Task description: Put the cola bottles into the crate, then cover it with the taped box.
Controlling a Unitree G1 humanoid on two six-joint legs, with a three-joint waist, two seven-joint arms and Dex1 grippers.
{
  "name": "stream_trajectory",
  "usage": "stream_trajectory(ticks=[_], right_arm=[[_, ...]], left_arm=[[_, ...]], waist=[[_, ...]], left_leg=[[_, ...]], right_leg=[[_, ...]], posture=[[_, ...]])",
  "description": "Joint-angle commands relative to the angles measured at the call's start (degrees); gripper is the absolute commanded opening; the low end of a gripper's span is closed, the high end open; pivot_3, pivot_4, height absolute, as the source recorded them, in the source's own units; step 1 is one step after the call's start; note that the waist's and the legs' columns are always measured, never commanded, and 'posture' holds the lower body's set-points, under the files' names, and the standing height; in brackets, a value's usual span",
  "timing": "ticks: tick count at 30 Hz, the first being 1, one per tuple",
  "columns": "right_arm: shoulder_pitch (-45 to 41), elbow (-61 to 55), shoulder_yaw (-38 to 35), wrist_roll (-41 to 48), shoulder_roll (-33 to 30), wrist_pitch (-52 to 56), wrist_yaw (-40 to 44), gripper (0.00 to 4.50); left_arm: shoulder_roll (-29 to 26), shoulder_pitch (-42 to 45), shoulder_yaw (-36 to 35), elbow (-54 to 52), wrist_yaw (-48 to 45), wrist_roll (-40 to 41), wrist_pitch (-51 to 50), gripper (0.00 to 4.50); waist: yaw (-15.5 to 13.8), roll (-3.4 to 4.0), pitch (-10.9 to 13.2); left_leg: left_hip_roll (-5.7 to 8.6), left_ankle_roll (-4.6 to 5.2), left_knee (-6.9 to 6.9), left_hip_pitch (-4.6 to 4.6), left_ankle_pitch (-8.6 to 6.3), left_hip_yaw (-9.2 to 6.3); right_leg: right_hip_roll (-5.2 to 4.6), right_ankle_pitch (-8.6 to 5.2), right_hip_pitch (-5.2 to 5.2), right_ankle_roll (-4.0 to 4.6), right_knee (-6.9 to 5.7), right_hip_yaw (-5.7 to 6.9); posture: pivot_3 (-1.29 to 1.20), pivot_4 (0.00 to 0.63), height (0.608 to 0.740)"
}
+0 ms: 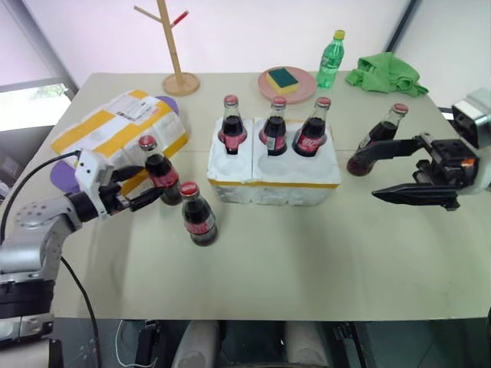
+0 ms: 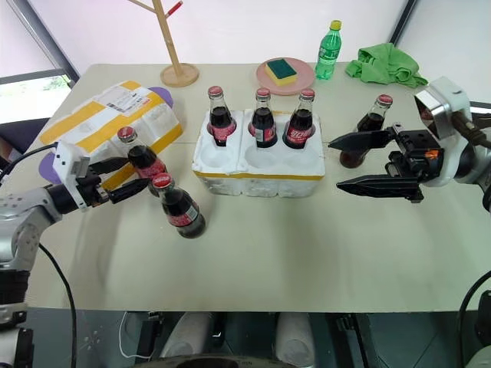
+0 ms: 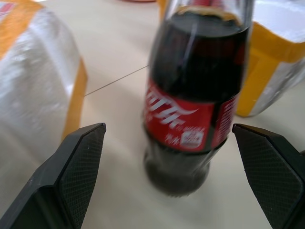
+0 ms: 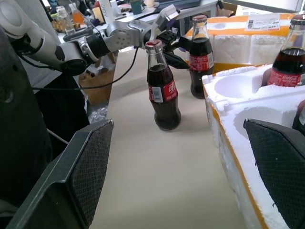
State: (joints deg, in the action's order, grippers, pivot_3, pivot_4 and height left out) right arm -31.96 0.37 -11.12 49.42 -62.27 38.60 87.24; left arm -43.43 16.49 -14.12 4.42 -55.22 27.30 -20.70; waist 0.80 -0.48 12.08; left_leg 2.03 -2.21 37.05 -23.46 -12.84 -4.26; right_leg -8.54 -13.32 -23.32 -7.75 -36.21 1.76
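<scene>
The white foam crate (image 1: 274, 180) with a yellow band sits mid-table. Three cola bottles (image 1: 275, 129) stand in its back wells, while the front wells (image 4: 233, 86) are bare. The taped box (image 1: 115, 130) lies at the left. My left gripper (image 2: 138, 172) is open, with a standing cola bottle (image 3: 190, 100) between its fingers, untouched. Another bottle (image 1: 198, 215) stands just in front of that one. Right of the crate, my right gripper (image 2: 334, 163) is open and level, pointing at the crate. A further bottle (image 2: 368, 132) stands behind its upper finger.
Along the back edge are a wooden peg stand (image 1: 176, 46), a pink plate (image 1: 303, 93) with a sponge, a green plastic bottle (image 1: 331, 60) and a green cloth (image 1: 386, 74). A purple disc (image 1: 65, 176) pokes out from under the taped box.
</scene>
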Motion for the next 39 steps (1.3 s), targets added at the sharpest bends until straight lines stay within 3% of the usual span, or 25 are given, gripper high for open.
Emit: stream_trajectory(ticks=[1,19,20,23,32,39], right_arm=[[-0.9,0.0,-1.8,-0.5,-0.2,0.1,-0.4,4.5],[-0.1,-1.1,-2.5,-0.8,1.3,1.1,-1.1,4.5],[0.0,-1.2,-2.6,-0.8,1.4,1.2,-1.2,4.5],[0.7,-1.6,-3.1,-0.8,1.6,1.3,-1.5,4.5],[2.6,-2.1,-4.0,-0.9,2.6,0.8,-2.8,4.5],[5.5,-3.1,-5.4,-0.9,3.4,0.2,-3.9,4.5]], left_arm=[[-0.5,1.3,-0.3,-0.5,-0.9,0.3,0.4,4.46],[7.4,12.4,6.0,11.3,-1.4,-4.2,4.6,4.46],[7.6,12.5,6.0,11.5,-1.6,-4.2,4.8,3.89],[7.2,12.3,5.7,10.8,-2.1,-3.8,4.3,2.82],[0.9,14.7,0.9,2.1,-3.2,3.1,-6.2,2.87],[1.1,31.1,3.0,2.8,-2.7,6.9,-15.0,2.87]], waist=[[-0.1,0.0,0.0],[0.0,-0.02,0.0],[0.1,-0.02,0.0],[-0.1,-0.02,0.0],[0.0,-0.18,0.1],[-1.3,-0.34,0.2]], left_leg=[[0.0,0.0,-0.01,0.0,0.0,0.0],[0.04,0.0,0.01,-0.02,0.0,-0.01],[0.03,0.0,0.01,-0.03,0.0,-0.01],[0.03,0.0,0.0,-0.03,0.0,-0.02],[0.02,0.0,-0.02,-0.1,0.0,-0.03],[0.14,0.0,0.18,-0.41,0.01,-0.19]], right_leg=[[0.0,0.0,0.0,0.0,0.0,0.0],[-0.02,0.03,0.03,-0.06,0.04,0.0],[-0.01,0.03,0.01,-0.06,0.04,0.0],[0.0,0.03,0.01,-0.06,0.03,0.01],[0.01,0.04,-0.07,-0.08,0.05,0.01],[-0.02,0.13,-0.09,-0.25,0.17,0.08]], posture=[[0.0,0.15,0.74],[0.0,0.15,0.74],[0.0,0.15,0.74],[0.0,0.15,0.74],[0.0,0.15,0.74],[0.0,0.15,0.74]])
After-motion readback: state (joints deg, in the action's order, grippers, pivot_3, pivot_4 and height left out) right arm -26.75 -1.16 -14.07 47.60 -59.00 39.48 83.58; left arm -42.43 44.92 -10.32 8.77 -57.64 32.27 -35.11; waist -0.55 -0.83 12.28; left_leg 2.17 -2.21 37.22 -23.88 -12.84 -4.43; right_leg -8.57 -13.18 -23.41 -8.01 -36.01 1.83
